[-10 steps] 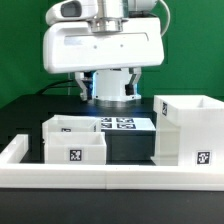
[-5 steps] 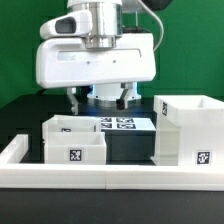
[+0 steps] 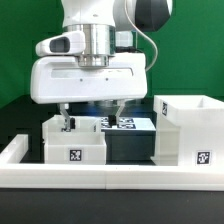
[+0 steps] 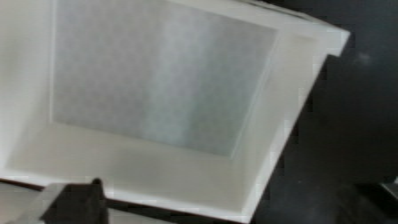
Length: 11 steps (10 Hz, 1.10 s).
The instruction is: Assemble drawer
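Note:
The drawer [image 3: 73,142] is a low white open-topped box with a tag on its front, at the exterior view's left. My gripper [image 3: 90,116] hangs just above its back edge. The jaws are spread wide, and one finger [image 3: 66,122] reaches down at the drawer's back wall. Nothing is held. In the wrist view the open inside [image 4: 169,80] of a second white box, behind the drawer, fills most of the frame. One dark fingertip [image 4: 75,200] shows over its rim. The other finger is hard to make out against the dark table.
The taller white housing block [image 3: 190,128] stands at the exterior view's right. The marker board [image 3: 126,124] lies behind, between the two. A long white border rail [image 3: 110,178] runs along the front, with a side piece [image 3: 14,150] at the left.
My gripper has come down and moved to the exterior view's left, from above the marker board to over the drawer's back edge. The drawer and housing have not moved.

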Tool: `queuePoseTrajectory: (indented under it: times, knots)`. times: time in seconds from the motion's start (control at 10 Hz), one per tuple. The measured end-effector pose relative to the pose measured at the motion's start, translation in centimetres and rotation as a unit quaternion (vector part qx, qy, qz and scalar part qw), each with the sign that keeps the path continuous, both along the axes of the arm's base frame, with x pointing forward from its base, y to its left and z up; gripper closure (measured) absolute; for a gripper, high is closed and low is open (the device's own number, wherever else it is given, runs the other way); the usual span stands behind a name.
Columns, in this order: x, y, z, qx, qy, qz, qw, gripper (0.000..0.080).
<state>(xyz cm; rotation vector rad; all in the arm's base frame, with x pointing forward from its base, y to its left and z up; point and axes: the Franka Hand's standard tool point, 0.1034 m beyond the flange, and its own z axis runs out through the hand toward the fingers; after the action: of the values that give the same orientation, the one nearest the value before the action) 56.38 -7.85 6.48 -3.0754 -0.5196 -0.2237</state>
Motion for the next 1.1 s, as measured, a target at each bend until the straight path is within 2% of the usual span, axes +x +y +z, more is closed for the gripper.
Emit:
queuePoseTrajectory:
  times: [0.3, 0.5, 0.8, 1.1]
  knots:
    - [-0.3, 0.6, -0.3, 0.006, 0.016, -0.005, 1.0, 0.015]
    - [-1.2, 1.7, -2.0, 0.01, 0.04, -0.016, 0.999, 0.015]
    - [-2.5, 2.5, -3.8, 0.004, 0.035, -0.017, 0.999, 0.015]
    - [-3.1, 2.2, -5.2, -0.003, 0.029, -0.016, 0.999, 0.015]
